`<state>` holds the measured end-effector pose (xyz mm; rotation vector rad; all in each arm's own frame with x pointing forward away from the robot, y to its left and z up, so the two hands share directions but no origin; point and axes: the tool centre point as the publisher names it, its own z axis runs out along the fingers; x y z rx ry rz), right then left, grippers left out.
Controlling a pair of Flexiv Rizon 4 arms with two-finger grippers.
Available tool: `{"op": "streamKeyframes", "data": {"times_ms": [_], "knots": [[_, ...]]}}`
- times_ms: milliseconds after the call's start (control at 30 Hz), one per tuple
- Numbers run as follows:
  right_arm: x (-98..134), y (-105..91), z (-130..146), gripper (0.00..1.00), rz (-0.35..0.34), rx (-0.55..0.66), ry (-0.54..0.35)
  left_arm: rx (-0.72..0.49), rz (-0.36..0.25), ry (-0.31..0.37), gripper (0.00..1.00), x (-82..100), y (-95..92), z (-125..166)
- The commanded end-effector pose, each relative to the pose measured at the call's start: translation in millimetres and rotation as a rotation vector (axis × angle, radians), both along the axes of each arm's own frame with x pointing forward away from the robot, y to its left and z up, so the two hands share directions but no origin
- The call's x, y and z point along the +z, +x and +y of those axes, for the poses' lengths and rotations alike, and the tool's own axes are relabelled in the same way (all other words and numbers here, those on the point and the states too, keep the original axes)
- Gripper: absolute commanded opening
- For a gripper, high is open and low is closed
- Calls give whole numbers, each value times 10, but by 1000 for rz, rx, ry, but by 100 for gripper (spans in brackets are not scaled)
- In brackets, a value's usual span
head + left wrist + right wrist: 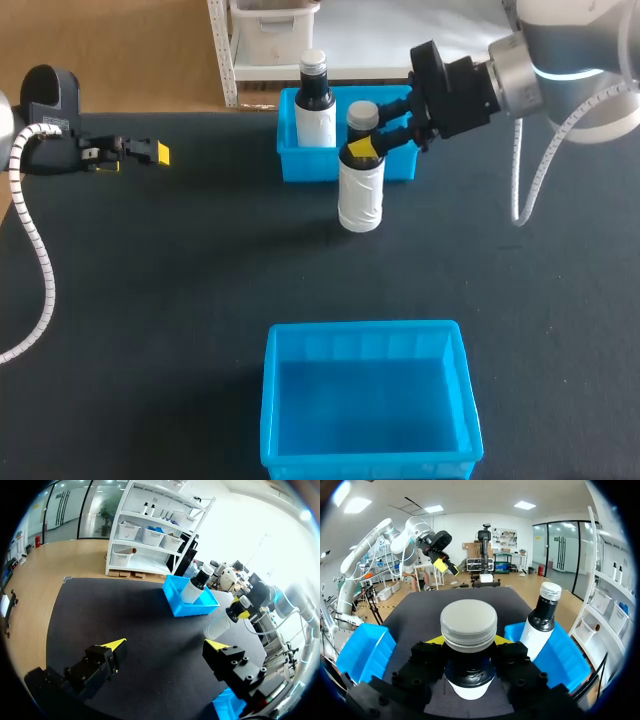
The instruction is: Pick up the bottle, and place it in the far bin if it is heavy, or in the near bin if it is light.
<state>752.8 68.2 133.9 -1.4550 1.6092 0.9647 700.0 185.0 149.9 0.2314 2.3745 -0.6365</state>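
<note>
- No print, number or sign can be read in any view.
- The bottle [360, 195], in the upper middle of the head view, has a white label. Any print on it is too small to tell.
- The same holds for the white label of the second bottle [316, 118], just left of it, in the far bin [298, 166].

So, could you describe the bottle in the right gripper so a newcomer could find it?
Find the far bin at the table's back. In front of it is a white bottle, its neck clasped by the right gripper. The other bottle stands inside the bin.
</note>
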Motion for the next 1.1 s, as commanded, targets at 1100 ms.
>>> {"op": "streamKeyframes", "data": {"times_ms": [1100], "knots": [[470, -33, -672, 0, -12, -59, -9, 0, 0, 0, 100, 0, 0, 0]]}}
